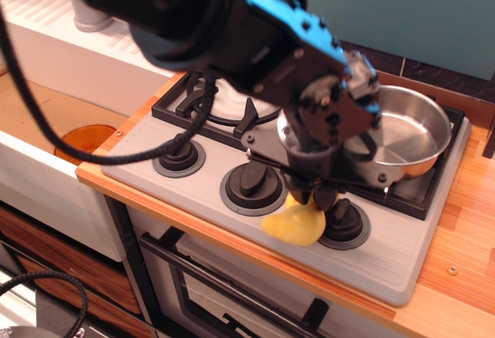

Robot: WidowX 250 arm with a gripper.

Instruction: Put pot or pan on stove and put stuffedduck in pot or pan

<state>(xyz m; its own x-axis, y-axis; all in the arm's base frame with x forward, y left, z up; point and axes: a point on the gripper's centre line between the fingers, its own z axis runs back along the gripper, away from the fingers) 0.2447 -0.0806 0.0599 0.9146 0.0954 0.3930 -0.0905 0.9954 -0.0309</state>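
Observation:
The shiny steel pan [410,133] sits on the right burner of the grey stove [418,253]. The yellow stuffed duck [294,223] hangs just below my gripper [315,197], between the middle knob [251,181] and the right knob [344,218]. My gripper's fingers are shut on the duck's top and hold it a little above the stove's front panel. The duck's beak and tuft are hidden by the fingers. The gripper is in front of and to the left of the pan.
The left burner grate [209,106] lies behind my arm. A left knob [178,155] sits on the front panel. An orange disc [81,141] lies in the sink area at left. A white rack [69,44] stands at the back left. The wooden counter [464,230] runs to the right.

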